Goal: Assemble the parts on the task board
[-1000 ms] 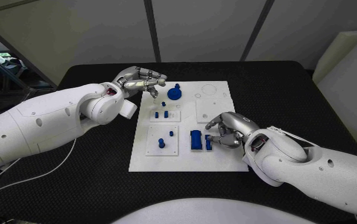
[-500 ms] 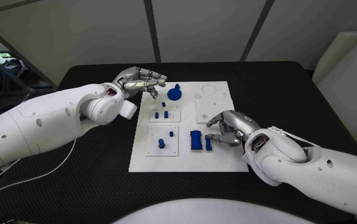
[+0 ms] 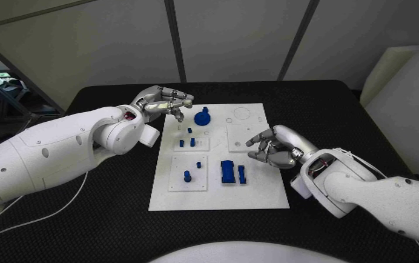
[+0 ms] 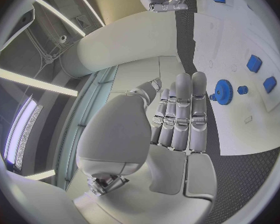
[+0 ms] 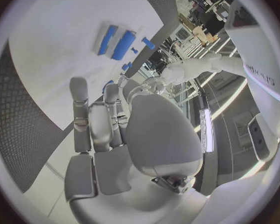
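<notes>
On the white rectangular task board (image 3: 253,196), the small blue plastic parts (image 3: 229,171) stand in its raised plates, a round blue gear (image 3: 203,117) at the far side. The left hand (image 3: 164,102) hovers beside that gear, fingers curled, seemingly holding nothing. The right hand (image 3: 278,146) hangs over the board's right side, fingers loosely spread, empty.
</notes>
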Tool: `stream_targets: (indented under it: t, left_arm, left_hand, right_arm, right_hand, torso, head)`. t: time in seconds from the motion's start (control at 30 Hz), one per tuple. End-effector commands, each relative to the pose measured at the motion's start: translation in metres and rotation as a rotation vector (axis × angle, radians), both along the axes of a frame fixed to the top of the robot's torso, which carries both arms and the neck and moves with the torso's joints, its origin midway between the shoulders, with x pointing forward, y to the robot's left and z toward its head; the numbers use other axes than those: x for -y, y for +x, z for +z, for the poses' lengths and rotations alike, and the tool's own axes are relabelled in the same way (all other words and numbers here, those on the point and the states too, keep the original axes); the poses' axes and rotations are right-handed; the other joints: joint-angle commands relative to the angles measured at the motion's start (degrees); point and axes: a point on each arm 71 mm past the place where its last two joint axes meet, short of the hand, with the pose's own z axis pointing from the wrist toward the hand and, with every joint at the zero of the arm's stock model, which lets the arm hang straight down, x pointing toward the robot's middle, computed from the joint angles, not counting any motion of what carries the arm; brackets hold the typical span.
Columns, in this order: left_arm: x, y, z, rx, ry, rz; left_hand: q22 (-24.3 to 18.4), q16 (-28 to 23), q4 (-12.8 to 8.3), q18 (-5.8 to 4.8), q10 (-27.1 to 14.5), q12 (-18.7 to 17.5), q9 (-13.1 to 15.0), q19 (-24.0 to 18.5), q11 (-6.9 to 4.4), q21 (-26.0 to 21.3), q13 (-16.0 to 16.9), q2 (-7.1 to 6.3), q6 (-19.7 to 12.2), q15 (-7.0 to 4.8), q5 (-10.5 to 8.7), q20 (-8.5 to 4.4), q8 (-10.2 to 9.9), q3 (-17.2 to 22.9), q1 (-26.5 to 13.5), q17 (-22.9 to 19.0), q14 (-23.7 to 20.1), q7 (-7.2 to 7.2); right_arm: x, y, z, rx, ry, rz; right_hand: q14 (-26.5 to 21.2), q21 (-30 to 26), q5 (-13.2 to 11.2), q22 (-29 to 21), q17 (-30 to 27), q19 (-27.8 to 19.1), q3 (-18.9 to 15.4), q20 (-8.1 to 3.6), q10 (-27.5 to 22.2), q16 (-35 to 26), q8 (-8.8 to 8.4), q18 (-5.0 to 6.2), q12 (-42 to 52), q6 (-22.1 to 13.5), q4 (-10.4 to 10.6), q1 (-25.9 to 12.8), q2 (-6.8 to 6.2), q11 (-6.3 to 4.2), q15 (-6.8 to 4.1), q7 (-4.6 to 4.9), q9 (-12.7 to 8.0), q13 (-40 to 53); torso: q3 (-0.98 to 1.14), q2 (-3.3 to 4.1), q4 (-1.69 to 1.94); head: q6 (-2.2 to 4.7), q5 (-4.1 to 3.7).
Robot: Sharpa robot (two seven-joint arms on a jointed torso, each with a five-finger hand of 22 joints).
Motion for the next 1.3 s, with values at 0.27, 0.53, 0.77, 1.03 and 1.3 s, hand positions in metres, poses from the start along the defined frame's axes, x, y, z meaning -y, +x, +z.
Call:
stream_targets:
  t: [0.27, 0.53, 0.77, 1.03, 1.3]
  left_arm:
    - [-0.012, 0.012, 0.002, 0.082, -0.15, 0.244]
    - [-0.025, 0.023, -0.007, 0.1, -0.188, 0.456]
    - [-0.016, 0.029, -0.016, 0.076, -0.175, 0.421]
    - [-0.001, 0.017, -0.016, 0.087, -0.153, 0.424]
    - [0.034, -0.017, -0.015, 0.121, -0.099, 0.428]
  left_hand:
    - [-5.1, -12.9, 1.6, -1.25, -1.3, -0.6, -0.1, -10.0, 0.39, -9.0, -1.1, 0.47, 0.2, 1.92, 0.16, 1.55, 1.3, -1.7, -1.2, -6.8, -11.7, -0.63]
    - [-20.6, -35.3, 3.6, -1.43, -5.4, -7.2, -1.1, -25.2, 3.19, -26.7, -3.8, 0.8, -2.7, 7.12, 0.14, 7.57, -1.6, -4.7, -1.5, -16.6, -19.3, -0.89]
    - [-37.8, -45.2, 1.8, -2.74, -21.6, -13.6, -4.9, -39.9, 0.52, -30.8, -7.4, 7.51, -17.9, 4.75, -3.45, 4.22, -8.0, -11.7, -24.8, -25.6, -34.4, -4.86]
    - [-43.9, -51.3, -3.3, -4.92, -30.8, -19.3, -4.9, -46.0, -1.3, -30.8, -7.4, 7.51, -27.1, 3.16, -5.35, 1.35, -8.0, -14.2, -38.6, -25.6, -42.7, -6.52]
    - [-48.1, -51.3, -3.3, -11.14, -38.9, -19.3, -4.9, -51.0, -6.69, -30.8, -7.4, 7.51, -35.0, -1.76, -7.08, -1.04, -8.0, -16.1, -50.2, -25.6, -50.0, -11.15]
  right_arm:
    - [0.034, 0.081, 0.001, -0.088, 0.509, -0.176]
    - [0.03, 0.12, -0.005, -0.056, 0.6, -0.2]
    - [0.023, 0.132, -0.013, -0.052, 0.554, -0.235]
    - [0.017, 0.123, -0.007, -0.044, 0.609, -0.265]
    - [0.003, 0.092, 0.005, -0.052, 0.73, -0.361]
  right_hand:
    - [-11.2, -19.4, -1.3, -13.4, -29.8, -8.1, 4.5, 3.43, -2.1, -41.6, -0.07, 0.32, -24.1, 0.9, -0.4, -0.5, -1.37, 3.32, 4.1, 2.17, -1.5, -27.4]
    - [-18.7, -34.6, 0.0, -24.1, -43.7, -12.6, 4.0, 8.69, -0.8, -59.2, -1.69, 0.61, -30.3, 0.7, -1.3, -3.2, -1.16, 5.34, 8.09, 3.3, -2.0, -41.1]
    - [-36.7, -41.0, -3.6, -31.6, -50.4, -26.4, -2.2, 4.94, -20.0, -65.4, -5.31, -3.04, -35.9, -16.6, -4.0, -27.2, 1.49, 2.89, 6.13, -0.17, -5.9, -49.2]
    - [-47.4, -43.4, -5.7, -34.7, -53.0, -34.6, -5.5, 2.46, -31.2, -65.4, -5.31, -4.02, -35.9, -26.8, -8.2, -41.2, 6.22, 1.59, 1.04, -2.07, -5.9, -49.2]
    - [-56.1, -45.0, -7.4, -37.0, -54.8, -41.6, -7.9, 0.4, -40.2, -65.4, -5.31, -5.28, -35.9, -35.0, -8.2, -52.5, 6.22, -3.23, 1.04, -3.81, -5.9, -49.2]
  torso:
    - [-1.55, -3.41, -1.06]
    - [-1.94, -5.02, -1.38]
    - [-1.85, -4.94, -1.42]
    - [-0.96, -4.73, 0.66]
    - [-0.26, -4.57, 2.29]
  head:
    - [5.19, -0.65]
    - [7.83, -0.26]
    - [8.01, 0.42]
    - [8.69, -0.74]
    - [9.22, -1.65]
